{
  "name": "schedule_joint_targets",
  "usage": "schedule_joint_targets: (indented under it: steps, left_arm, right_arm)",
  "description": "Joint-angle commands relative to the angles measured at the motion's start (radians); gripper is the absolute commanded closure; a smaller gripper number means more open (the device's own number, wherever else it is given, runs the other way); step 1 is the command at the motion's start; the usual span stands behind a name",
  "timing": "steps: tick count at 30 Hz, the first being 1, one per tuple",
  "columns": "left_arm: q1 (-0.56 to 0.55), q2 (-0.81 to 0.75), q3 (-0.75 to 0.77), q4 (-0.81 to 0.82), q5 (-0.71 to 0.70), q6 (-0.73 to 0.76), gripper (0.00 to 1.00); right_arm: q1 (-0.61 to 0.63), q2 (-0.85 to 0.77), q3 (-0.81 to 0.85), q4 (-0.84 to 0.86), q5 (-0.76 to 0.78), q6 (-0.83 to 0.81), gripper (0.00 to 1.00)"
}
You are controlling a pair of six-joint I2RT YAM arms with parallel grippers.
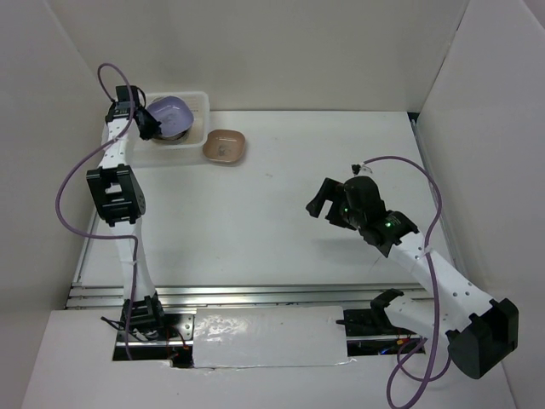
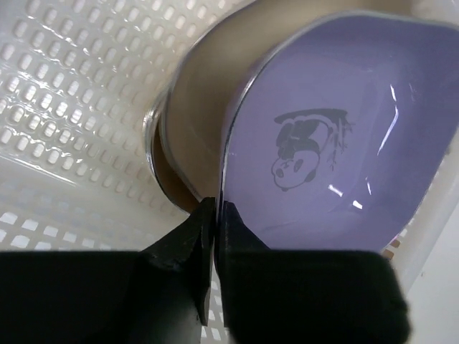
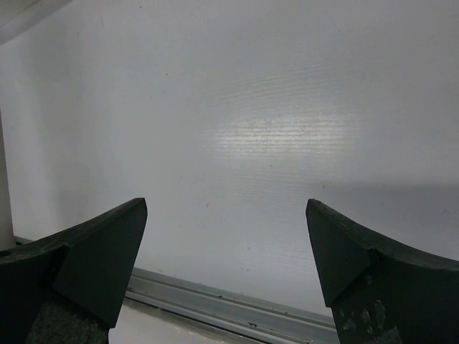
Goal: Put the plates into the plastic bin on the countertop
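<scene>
A metal rail [image 1: 255,296] runs along the bottom edge of the flat white matte counter [image 1: 281,230]. Above it, at right of centre in the top view, the right end effector [image 1: 322,204] hangs over bare counter with its black fingers [image 3: 100,251] spread wide, holding and touching nothing. Its wrist view shows only a plain white surface and a strip of metal rail. A broad stretch of counter lies around it, closed in by white wall panels [image 1: 485,128] at the sides and back.

Further up, a brown rounded-square plate [image 1: 226,146] lies flat on the counter just beside the lower right corner of the white lattice-sided plastic bin [image 1: 201,102]. Whether the two touch cannot be told.

In the upper left corner, the left end effector [image 2: 215,215] is pressed together on the rim of a purple rounded-square plate [image 2: 344,122], held tilted inside the bin over stacked dishes [image 2: 193,122], a cream one uppermost. The plate's centre bears a printed panda [image 2: 308,147].
</scene>
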Motion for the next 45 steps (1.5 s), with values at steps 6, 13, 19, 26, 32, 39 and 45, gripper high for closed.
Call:
schedule_joint_targets:
  steps: [6,13,19,26,32,39,45]
  left_arm:
    - [0.004,-0.049,0.051,0.073,0.054,0.004,0.34]
    - [0.002,-0.174,0.040,0.075,0.011,0.042,0.01]
    - [-0.027,-0.272,-0.050,0.078,-0.027,0.070,0.01]
    - [-0.120,-0.268,0.016,0.023,-0.089,0.153,0.01]
    - [-0.301,-0.276,-0.029,0.044,0.021,0.217,0.01]
    - [-0.514,-0.142,-0.015,0.079,-0.040,0.360,0.01]
    - [-0.600,-0.092,-0.128,0.214,-0.230,0.390,0.01]
  right_arm:
    - [0.016,-0.002,0.011,0.020,0.011,-0.011,0.00]
    - [0.039,0.021,0.016,0.026,0.020,-0.003,0.00]
    - [0.048,0.046,0.021,0.040,0.020,0.003,0.00]
    - [0.065,0.041,0.021,0.042,0.031,0.007,0.00]
    - [0.065,0.026,0.013,0.053,0.039,0.006,0.00]
    - [0.063,-0.050,-0.018,0.004,0.066,-0.002,0.00]
    - [0.060,-0.136,-0.038,-0.035,0.069,-0.005,0.00]
